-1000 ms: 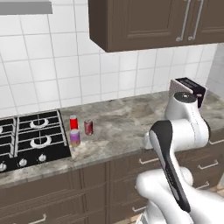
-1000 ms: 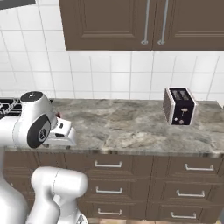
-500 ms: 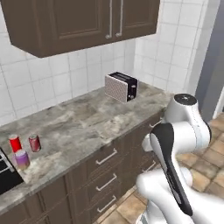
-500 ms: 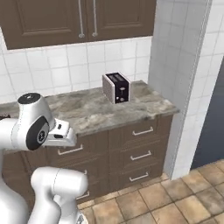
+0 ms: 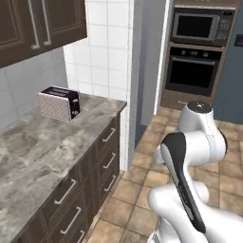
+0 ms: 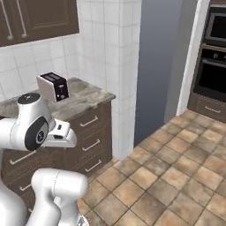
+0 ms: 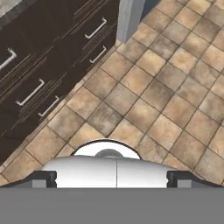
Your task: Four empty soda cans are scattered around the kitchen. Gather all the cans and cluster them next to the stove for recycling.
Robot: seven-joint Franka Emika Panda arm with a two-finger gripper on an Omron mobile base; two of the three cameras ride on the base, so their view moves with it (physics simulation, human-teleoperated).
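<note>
Counter [image 5: 42,147] end with a toaster [image 5: 59,103] on it, near the tiled wall corner [image 6: 115,57]. Gripper [image 7: 112,177] open and empty, pointing down at the brown floor tiles [image 7: 166,87] beside the drawers [image 7: 48,74]. Wall ovens [image 5: 198,52] well beyond.

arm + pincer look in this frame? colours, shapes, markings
Glossy white rounded arm with a dark grey strip along one link and a dark round joint cap. No cables or markings visible. Pincer: two small dark finger tips.
</note>
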